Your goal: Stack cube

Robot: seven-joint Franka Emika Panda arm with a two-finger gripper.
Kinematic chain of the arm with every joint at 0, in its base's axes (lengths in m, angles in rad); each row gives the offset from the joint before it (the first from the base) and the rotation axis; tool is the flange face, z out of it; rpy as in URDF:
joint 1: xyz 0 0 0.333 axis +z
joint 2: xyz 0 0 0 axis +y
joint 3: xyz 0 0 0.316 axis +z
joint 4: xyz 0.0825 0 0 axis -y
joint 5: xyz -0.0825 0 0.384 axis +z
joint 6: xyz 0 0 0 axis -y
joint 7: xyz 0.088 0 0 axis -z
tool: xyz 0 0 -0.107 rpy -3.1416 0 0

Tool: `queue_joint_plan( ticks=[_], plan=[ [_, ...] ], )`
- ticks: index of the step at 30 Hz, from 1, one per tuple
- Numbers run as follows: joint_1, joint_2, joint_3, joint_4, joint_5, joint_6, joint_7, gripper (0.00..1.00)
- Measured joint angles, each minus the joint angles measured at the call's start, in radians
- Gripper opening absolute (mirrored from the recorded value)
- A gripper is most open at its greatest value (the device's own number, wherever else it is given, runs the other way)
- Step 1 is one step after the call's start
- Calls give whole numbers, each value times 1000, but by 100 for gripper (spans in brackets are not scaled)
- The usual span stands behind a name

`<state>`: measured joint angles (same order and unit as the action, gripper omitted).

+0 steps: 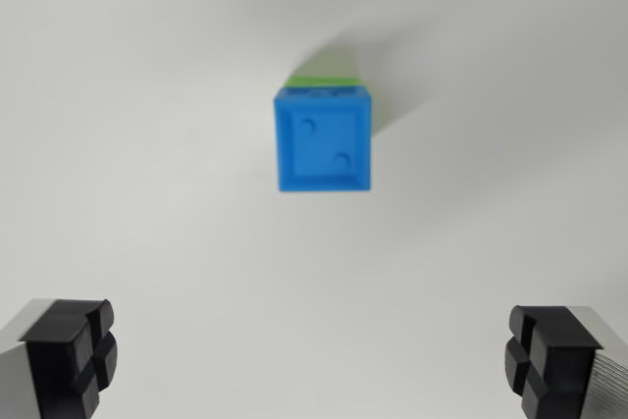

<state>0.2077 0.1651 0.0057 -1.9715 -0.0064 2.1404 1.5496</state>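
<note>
A blue cube [325, 140] with two round dimples on its top face sits on a green cube [324, 78], of which only a thin strip shows beyond its far edge. The stack stands on a white surface near the middle of the wrist view. My gripper [316, 360] is open, well above the stack. Its black fingertips [74, 352] show at the lower left and lower right corners, spread wide with nothing between them. The stack lies beyond the gap between the fingers, apart from both.
A plain white tabletop [147, 144] fills the view around the stack. Soft shadows fall from the cubes toward the upper right.
</note>
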Motion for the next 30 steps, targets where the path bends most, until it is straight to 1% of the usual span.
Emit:
queue_joint_plan(
  ticks=[10, 18, 23, 30],
  plan=[
    [0, -34, 0, 51, 1, -84, 0, 100],
    [0, -49, 0, 89, 1, -138, -1, 100],
    [0, -56, 0, 108, 1, -164, -1, 100],
    [0, -60, 0, 124, 1, -184, -1, 100]
  ],
)
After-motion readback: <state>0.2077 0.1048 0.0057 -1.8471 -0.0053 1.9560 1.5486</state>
